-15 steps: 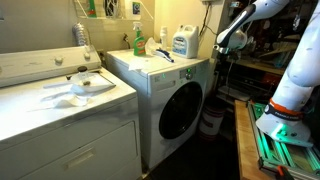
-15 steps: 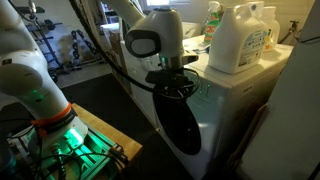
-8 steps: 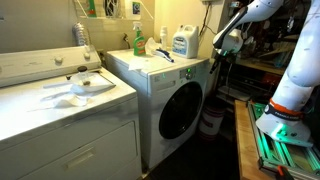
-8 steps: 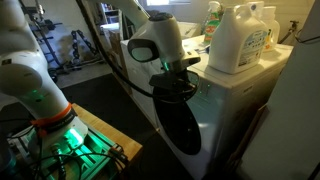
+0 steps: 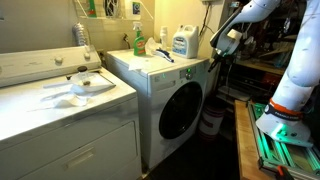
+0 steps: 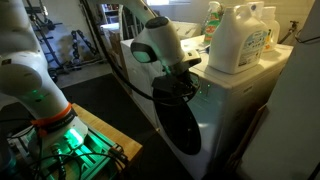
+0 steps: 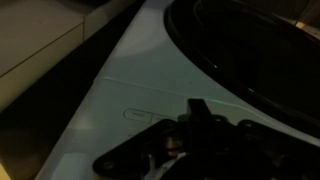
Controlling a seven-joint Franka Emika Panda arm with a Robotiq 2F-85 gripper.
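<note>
A white front-loading washer (image 5: 155,85) with a dark round door (image 5: 178,110) stands against the wall. My gripper (image 5: 218,50) hangs at its front upper corner, just above the door (image 6: 180,125) in both exterior views. From the wrist view, the gripper (image 7: 198,112) points at the white front panel (image 7: 120,80), beside the door's dark rim (image 7: 250,50). The fingers are pressed together with nothing visible between them. Whether they touch the panel is unclear.
On the washer top stand a big detergent jug (image 5: 181,41), which also shows in an exterior view (image 6: 240,38), and a green bottle (image 5: 138,40). A white dryer (image 5: 60,110) with a cloth on it stands alongside. The robot's green-lit base (image 6: 50,130) sits on a wooden platform.
The gripper's jaws have closed from wide apart to fully together. The wrist has shifted slightly closer to the washer's front corner.
</note>
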